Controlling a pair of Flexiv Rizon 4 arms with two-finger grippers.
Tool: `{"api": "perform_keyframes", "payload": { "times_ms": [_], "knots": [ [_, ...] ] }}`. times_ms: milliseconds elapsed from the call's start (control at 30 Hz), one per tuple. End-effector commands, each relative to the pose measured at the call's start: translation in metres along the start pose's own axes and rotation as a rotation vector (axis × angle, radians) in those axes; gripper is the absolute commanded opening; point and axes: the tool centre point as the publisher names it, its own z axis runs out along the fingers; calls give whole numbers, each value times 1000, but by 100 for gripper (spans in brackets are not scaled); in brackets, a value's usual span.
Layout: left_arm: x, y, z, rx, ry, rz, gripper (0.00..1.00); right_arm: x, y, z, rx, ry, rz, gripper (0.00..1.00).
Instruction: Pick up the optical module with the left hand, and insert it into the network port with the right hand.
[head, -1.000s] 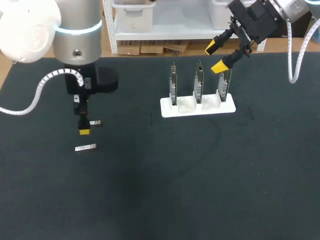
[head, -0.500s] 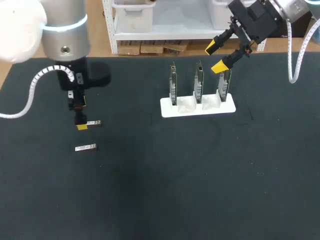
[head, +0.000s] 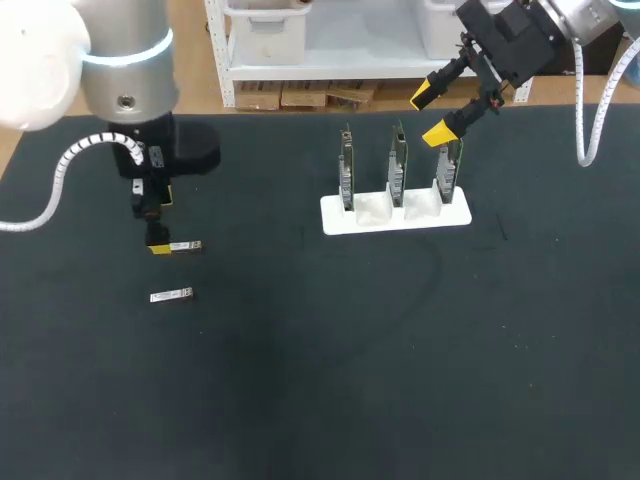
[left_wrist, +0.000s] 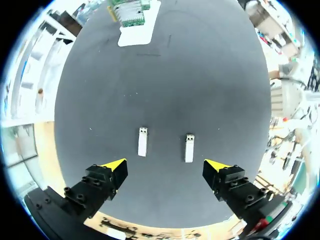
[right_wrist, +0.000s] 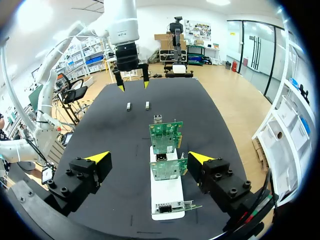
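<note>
**Head view.** As two small silver oblong metal pieces lie close together on the black matte surface (head: 350, 380), the main risk is a mistaken or double pick. The first optical module (head: 186, 246) lies just beside the left pincer (head: 160, 246), and the second optical module (head: 171, 295) lies near it, a little further off. A descent off-centre would probably nudge one piece into the other or tip it out of line. The left arm hangs roughly upright, wrist over the first module's end. The right pincer (head: 432, 113) is raised and tilted above the white slotted holder (head: 395, 213).

**Left wrist view.** The left pincer (left_wrist: 165, 165) is spread wide and empty. Both modules lie ahead of it, the first (left_wrist: 143, 141) nearer one finger, the second (left_wrist: 189, 147) nearer the other. Closing here could trap both.

**Right wrist view.** The right pincer (right_wrist: 150, 157) is spread and holds nothing. The green circuit cards (right_wrist: 166, 136) carrying the network ports stand ahead of it and between its fingers. A careless drop would likely strike a card edge. Whether a port faces it squarely cannot be told.
</note>
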Motion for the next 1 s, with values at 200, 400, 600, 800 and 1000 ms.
{"api": "perform_keyframes", "payload": {
  "times_ms": [200, 400, 600, 800, 1000],
  "knots": [
    [-2, -11, 7, -66, -18, 26, 100, 0, 2, 0, 5, 0, 0, 100],
    [4, -8, 23, -18, -41, 6, 100, 0, 2, 0, 5, 0, 0, 100],
    [11, -1, 33, 18, -43, -9, 100, 0, 2, 0, 5, 0, 0, 100],
    [12, 4, 41, 42, -70, -17, 100, 0, 2, 0, 5, 0, 0, 100],
    [11, 8, 50, 56, -81, -27, 100, 0, 2, 0, 5, 0, 0, 100]
  ]
}}
